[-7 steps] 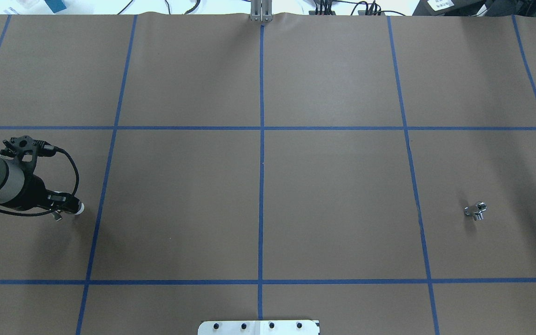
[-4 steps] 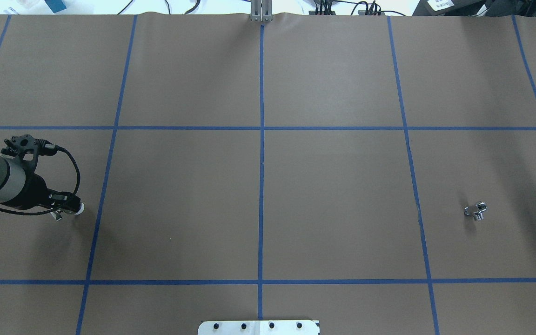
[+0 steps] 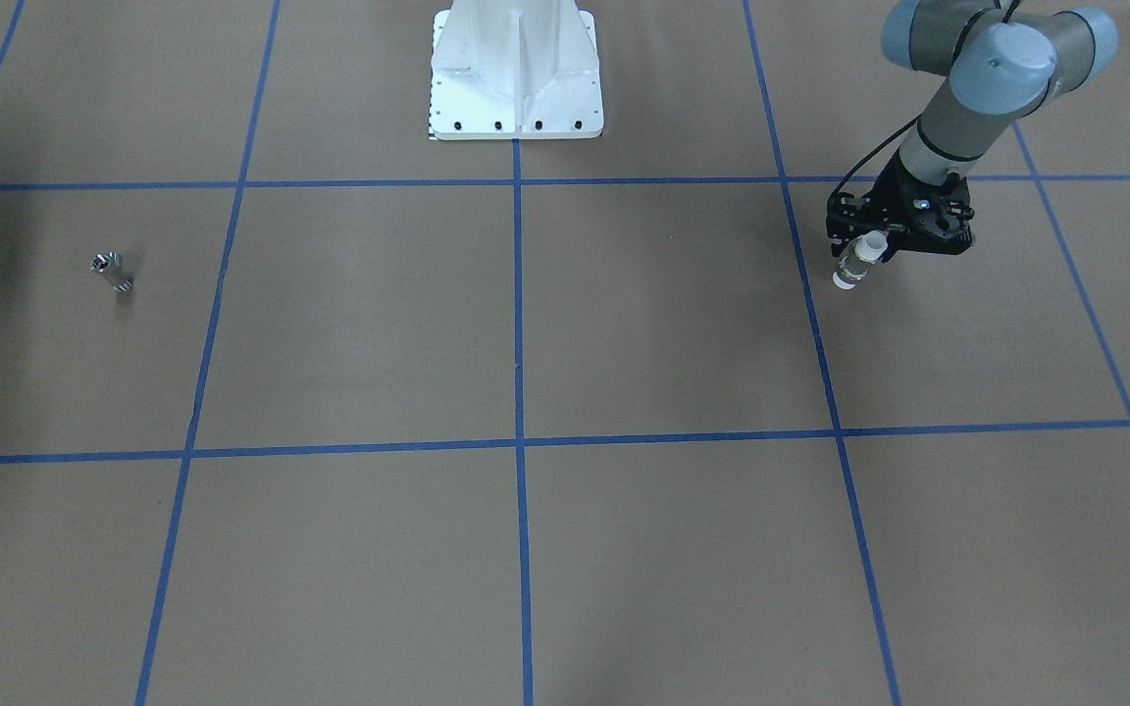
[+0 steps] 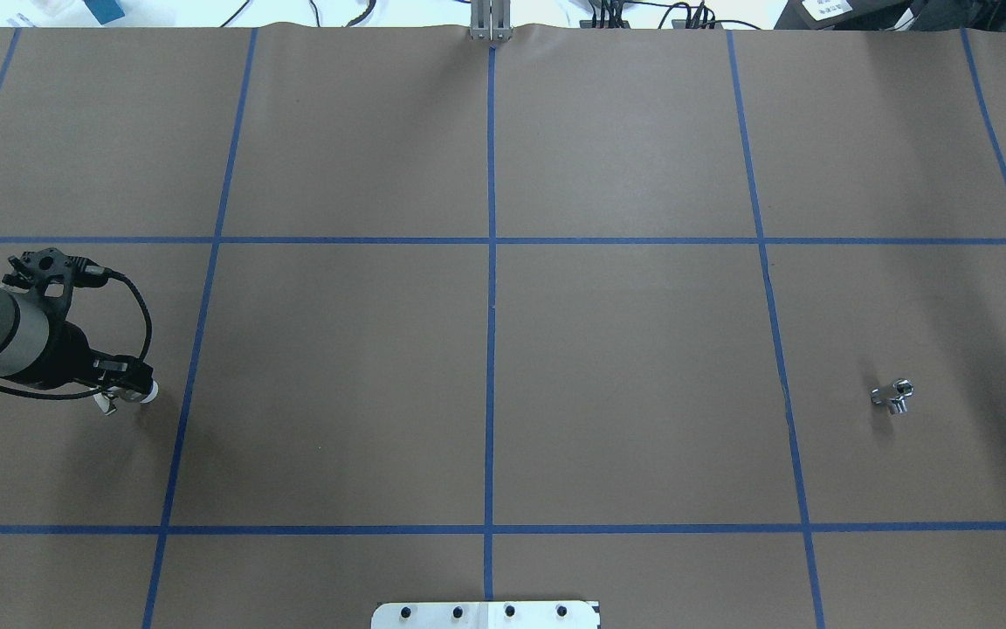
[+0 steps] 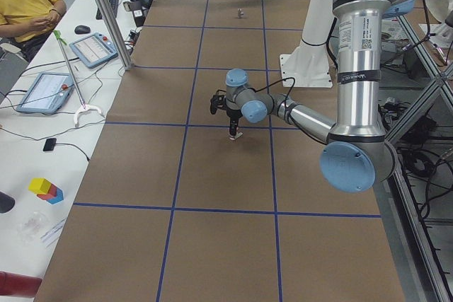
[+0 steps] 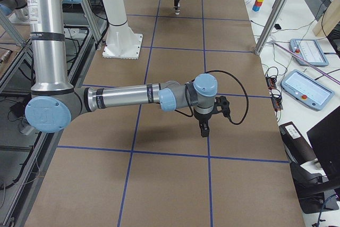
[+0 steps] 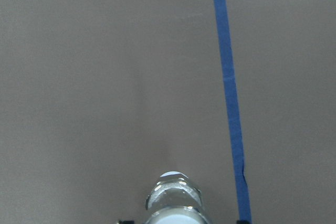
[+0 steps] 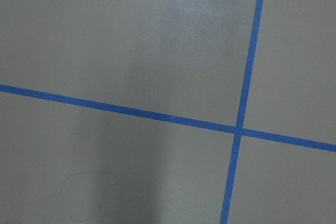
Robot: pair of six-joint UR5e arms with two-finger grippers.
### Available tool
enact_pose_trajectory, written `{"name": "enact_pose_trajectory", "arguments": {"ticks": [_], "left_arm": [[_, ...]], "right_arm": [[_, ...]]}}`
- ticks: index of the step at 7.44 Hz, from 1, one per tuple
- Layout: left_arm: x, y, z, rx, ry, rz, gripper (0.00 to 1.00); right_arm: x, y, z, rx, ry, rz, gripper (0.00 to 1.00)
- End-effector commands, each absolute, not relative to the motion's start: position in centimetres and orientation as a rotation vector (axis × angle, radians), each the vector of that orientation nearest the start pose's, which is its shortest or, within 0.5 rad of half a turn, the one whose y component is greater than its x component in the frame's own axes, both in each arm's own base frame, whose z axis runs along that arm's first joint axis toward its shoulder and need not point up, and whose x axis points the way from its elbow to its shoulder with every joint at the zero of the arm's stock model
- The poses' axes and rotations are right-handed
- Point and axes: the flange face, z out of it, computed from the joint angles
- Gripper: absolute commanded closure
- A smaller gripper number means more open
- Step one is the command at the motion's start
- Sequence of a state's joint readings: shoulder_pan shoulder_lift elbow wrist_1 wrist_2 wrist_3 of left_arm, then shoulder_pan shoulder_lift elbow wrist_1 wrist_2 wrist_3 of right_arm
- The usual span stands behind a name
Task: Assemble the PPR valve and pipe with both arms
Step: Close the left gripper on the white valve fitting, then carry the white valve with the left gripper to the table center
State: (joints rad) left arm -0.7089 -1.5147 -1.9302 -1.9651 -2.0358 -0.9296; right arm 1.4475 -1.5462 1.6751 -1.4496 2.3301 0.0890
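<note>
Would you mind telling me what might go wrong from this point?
The PPR valve is between the left gripper's open fingers, close to the table; it may slip or scrape. The tiny pipe sits far away, outside the right wrist view; the right gripper may miss or topple it.

Grey tubular arms (image 3: 955,120), light-blue joint caps (image 3: 1001,54)
</note>
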Motion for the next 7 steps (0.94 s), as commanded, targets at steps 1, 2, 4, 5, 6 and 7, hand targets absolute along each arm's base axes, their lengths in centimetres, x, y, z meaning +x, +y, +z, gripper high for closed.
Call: {"name": "enact_pose_trajectory", "arguments": {"ticks": [1, 2, 4, 5, 6, 7], "left_arm": [[30.8, -38.4, 47.5, 0.08, 0.81, 0.093, 0.33], [30.8, -38.4, 47.4, 0.08, 0.812, 0.093, 0.48], [30.7, -38.5, 47.4, 0.083, 0.813, 0.09, 0.81], [30.5, -38.6, 47.1, 0.088, 0.817, 0.089, 1.0], [30.2, -39.0, 46.3, 0.098, 0.826, 0.078, 1.0], [31.3, -40.1, 43.8, 0.084, 0.814, 0.062, 1.0]], "right_arm": [[0.1, -51.8, 58.3, 0.155, -0.776, -0.126, 0.0], [0.1, -51.8, 58.3, 0.155, -0.776, -0.128, 0.0], [0.1, -51.8, 58.2, 0.156, -0.777, -0.128, 0.0], [0.1, -51.8, 58.2, 0.157, -0.776, -0.127, 0.0], [0.1, -51.8, 58.2, 0.157, -0.777, -0.127, 0.0], [0.1, -51.8, 58.2, 0.158, -0.777, -0.129, 0.0]]}}
